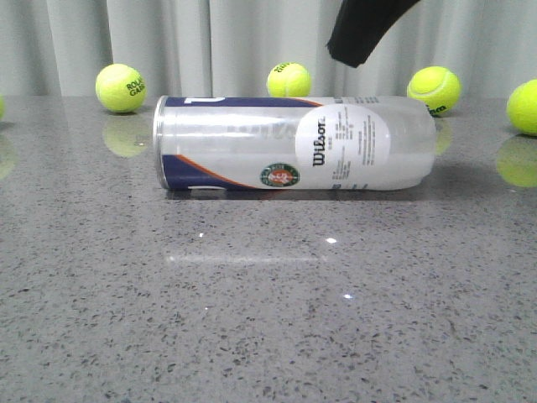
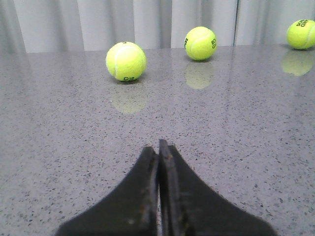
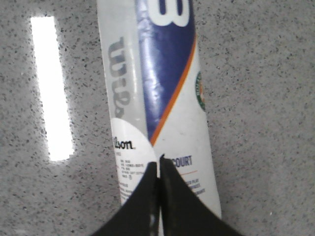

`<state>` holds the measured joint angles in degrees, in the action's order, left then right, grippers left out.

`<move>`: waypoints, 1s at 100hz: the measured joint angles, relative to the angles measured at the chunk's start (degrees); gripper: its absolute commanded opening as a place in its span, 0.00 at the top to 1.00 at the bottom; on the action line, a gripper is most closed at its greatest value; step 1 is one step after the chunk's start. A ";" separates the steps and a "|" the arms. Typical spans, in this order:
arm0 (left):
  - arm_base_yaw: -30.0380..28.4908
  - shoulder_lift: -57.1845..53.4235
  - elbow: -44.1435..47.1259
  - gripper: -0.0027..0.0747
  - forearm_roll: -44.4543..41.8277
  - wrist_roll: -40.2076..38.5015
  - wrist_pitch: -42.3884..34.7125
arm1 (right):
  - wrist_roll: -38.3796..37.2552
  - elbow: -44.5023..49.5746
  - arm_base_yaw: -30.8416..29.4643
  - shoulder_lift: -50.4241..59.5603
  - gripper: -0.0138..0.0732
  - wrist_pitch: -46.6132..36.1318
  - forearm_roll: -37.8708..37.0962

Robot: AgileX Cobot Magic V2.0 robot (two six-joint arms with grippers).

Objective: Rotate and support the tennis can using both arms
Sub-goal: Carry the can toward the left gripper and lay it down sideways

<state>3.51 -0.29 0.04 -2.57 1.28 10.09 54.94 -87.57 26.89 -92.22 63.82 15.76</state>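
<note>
Plainly, the job has barely begun. The tennis can (image 1: 294, 143) lies on its side on the grey speckled bench (image 1: 268, 319), and neither arm touches it, so the turning and the two-armed support are both left to do, as far as these views show.

The right end effector (image 3: 158, 169) hangs above the can, over the half that carries the label, its two black fingers pressed together with nothing between them. In the front view only a dark part of that arm (image 1: 365, 29) shows, above the can's clear closed end. The left end effector (image 2: 158, 150) is likewise closed and empty, low over bare bench; the can does not appear in its wrist view at all, so how far it sits from the can cannot be told.

The can is a long clear cylinder with a silver rim (image 1: 158, 143) at the end opposite the label. A navy panel edged by an orange stripe runs back from that rim, and a white oval printed "Wilson" (image 1: 346, 143) sits toward the far end, with a small round green and red emblem beside it. It looks empty. Behind the can, well apart from it, yellow-green tennis balls (image 1: 121, 88) rest along the back of the bench before a pale curtain.
</note>
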 measured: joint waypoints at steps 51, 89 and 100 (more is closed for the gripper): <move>0.00 0.00 0.00 0.99 -2.43 0.43 -1.54 | -42.99 22.42 0.03 15.38 0.91 -22.97 0.43; 0.00 0.00 0.00 0.99 -2.45 0.56 -4.79 | -44.48 48.84 0.03 39.29 0.91 -47.68 0.87; 0.00 0.00 0.00 0.99 -2.45 0.56 -5.15 | -44.58 54.34 0.03 46.70 0.91 -52.17 0.99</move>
<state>3.51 -0.29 0.04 -5.03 1.85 4.95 10.37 -33.24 26.92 -45.52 11.65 16.76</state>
